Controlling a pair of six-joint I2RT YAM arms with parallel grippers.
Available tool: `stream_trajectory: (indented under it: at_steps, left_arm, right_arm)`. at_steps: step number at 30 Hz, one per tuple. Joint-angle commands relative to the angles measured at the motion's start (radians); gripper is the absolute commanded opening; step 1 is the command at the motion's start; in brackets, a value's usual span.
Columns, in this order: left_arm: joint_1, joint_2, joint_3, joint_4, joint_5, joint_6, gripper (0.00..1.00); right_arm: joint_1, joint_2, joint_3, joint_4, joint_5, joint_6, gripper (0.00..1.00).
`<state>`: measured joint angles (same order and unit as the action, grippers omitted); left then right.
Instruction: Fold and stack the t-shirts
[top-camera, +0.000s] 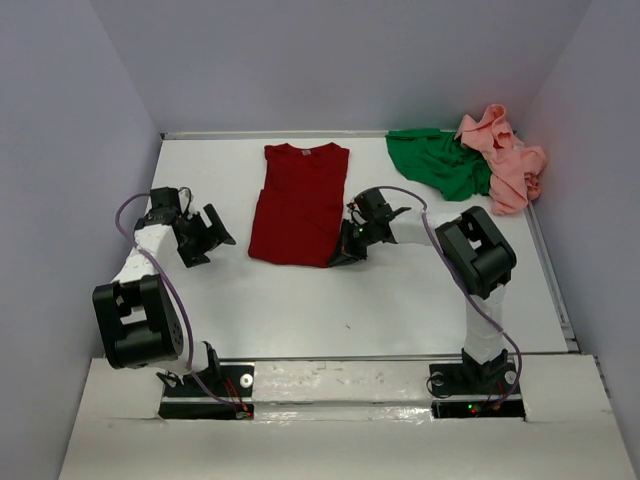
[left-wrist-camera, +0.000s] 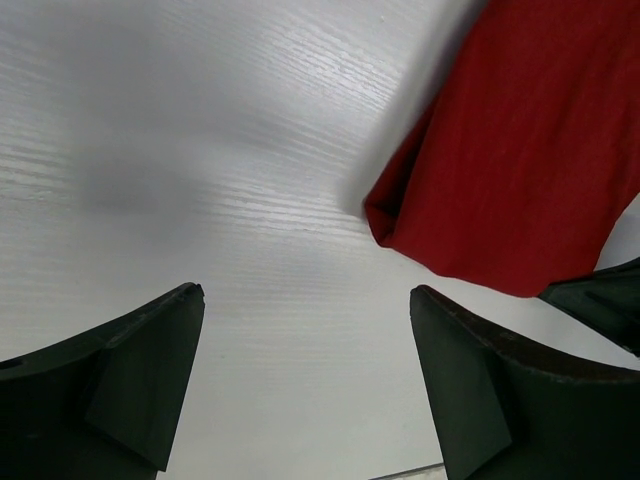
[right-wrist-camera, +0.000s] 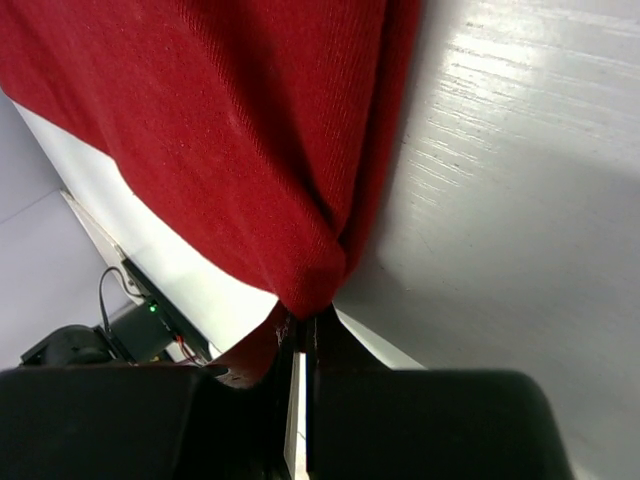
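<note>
**Entry: right jaws on the red hem corner, left jaws wide**

The dark red t-shirt (top-camera: 300, 205) lies flat near the middle of the tabletop (top-camera: 350, 310). It forms a long, narrow shape. Its collar points to the far edge and its hem faces my bases. No sleeves stick out at the sides.

My right jaws are closed on the shirt's near right corner. In the right wrist view the cloth (right-wrist-camera: 230, 130) gathers to a point and runs in between my fingertips (right-wrist-camera: 335, 345). No gap shows between them. Folds run up from the pinch, with bare tabletop (right-wrist-camera: 520, 200) to the right of it.

My left jaws stand wide apart and hold nothing. The left wrist view shows both fingers (left-wrist-camera: 130, 380) with only white tabletop (left-wrist-camera: 200, 150) between them. The shirt's near left corner (left-wrist-camera: 520, 170) lies beyond my right-hand finger and apart from it. I cannot tell whether the fingertips touch the surface. From above, the left arm (top-camera: 160, 235) sits left of the shirt with the jaws aimed toward it.

The green t-shirt (top-camera: 440, 165) lies crumpled at the far right of the tabletop, well apart from the red one. The pink t-shirt (top-camera: 505, 160) is heaped in the far right corner. It touches the green one and lies close to the side wall.
</note>
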<state>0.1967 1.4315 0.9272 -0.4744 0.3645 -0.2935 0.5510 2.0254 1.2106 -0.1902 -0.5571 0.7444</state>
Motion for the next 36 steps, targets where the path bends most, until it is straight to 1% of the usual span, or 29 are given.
stream_trajectory:
  at_steps: [1, 8, 14, 19, 21, 22, 23, 26, 29, 36]
  left_arm:
    - [-0.02, 0.004, -0.03, 0.02, 0.051, -0.019, 0.92]
    - [-0.104, 0.043, -0.064, 0.089, 0.074, -0.075, 0.91]
    - [-0.163, 0.107, -0.01, 0.102, 0.033, -0.091, 0.91]
    - [-0.171, 0.161, 0.036, 0.105, -0.002, -0.084, 0.88]
    - [-0.171, 0.173, 0.047, 0.108, -0.006, -0.082, 0.84]
    - [-0.171, 0.188, 0.056, 0.109, -0.007, -0.081, 0.78]
    - [-0.171, 0.194, 0.062, 0.109, -0.01, -0.081, 0.76]
    - [-0.171, 0.216, 0.078, 0.112, -0.015, -0.082, 0.74]
    - [-0.171, 0.227, 0.087, 0.117, 0.007, -0.087, 0.68]
    - [-0.171, 0.236, 0.079, 0.125, 0.039, -0.087, 0.6]
  right_arm:
    - [0.006, 0.032, 0.035, -0.028, 0.045, -0.033, 0.0]
    - [0.006, 0.041, 0.047, -0.032, 0.039, -0.037, 0.0]
    - [0.006, 0.041, 0.052, -0.038, 0.039, -0.04, 0.0]
    - [0.006, 0.039, 0.055, -0.043, 0.042, -0.046, 0.0]
    - [0.006, 0.039, 0.055, -0.041, 0.043, -0.046, 0.0]
    - [0.006, 0.038, 0.053, -0.041, 0.042, -0.048, 0.0]
    - [0.006, 0.038, 0.053, -0.041, 0.043, -0.048, 0.0]
    - [0.006, 0.039, 0.053, -0.041, 0.042, -0.05, 0.0]
    - [0.006, 0.036, 0.049, -0.041, 0.043, -0.051, 0.0]
    - [0.006, 0.041, 0.049, -0.043, 0.048, -0.053, 0.0]
